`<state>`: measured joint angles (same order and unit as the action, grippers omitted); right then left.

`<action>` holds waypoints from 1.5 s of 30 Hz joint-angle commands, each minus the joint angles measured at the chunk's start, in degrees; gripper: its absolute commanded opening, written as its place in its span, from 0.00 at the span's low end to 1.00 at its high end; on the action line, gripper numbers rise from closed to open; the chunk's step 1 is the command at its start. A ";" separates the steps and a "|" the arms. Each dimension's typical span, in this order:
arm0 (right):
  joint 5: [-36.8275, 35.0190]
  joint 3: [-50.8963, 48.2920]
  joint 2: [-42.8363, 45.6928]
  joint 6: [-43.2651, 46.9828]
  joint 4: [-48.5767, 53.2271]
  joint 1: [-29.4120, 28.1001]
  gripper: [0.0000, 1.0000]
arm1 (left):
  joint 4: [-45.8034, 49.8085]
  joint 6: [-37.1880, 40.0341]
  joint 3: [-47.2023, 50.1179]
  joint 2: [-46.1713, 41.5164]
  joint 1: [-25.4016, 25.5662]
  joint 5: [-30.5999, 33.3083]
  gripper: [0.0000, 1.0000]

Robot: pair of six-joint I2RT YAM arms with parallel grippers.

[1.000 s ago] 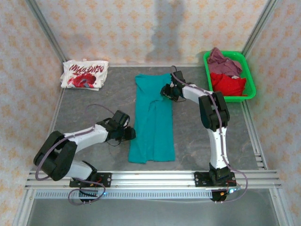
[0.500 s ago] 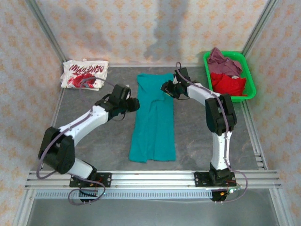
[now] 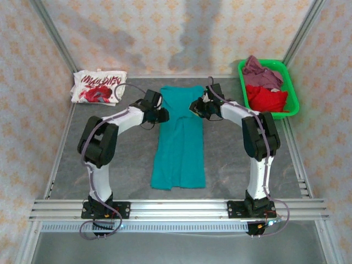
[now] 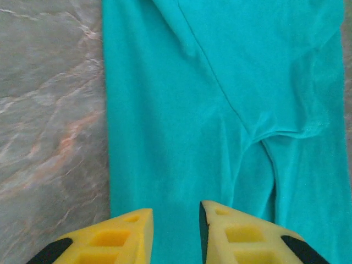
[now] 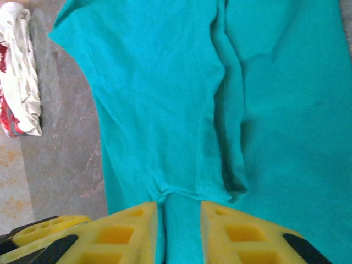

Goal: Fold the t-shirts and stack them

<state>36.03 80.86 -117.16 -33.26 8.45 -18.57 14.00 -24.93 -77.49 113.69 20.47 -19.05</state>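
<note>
Teal t-shirt [image 3: 179, 143], soft creased cloth in long strip; L gripper [image 4: 176, 212] & R gripper [image 5: 179, 208] jaws part-open over it.

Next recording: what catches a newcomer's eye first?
The teal t-shirt, folded into a long strip down the middle of the table, with the left gripper and right gripper at its far end, one per side. Then the green basket far right, holding a red t-shirt and a mauve t-shirt, and the white printed t-shirt far left.
</note>
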 commanded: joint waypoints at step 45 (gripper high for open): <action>1.85 -23.47 24.01 -1.89 -16.54 1.61 0.41 | -2.74 -6.03 14.57 -25.51 -6.48 1.66 0.53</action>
<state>37.04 68.05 -96.14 -34.15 2.35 -16.58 14.02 -32.21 -73.08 92.84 14.15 -19.07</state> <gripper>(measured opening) 0.405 0.515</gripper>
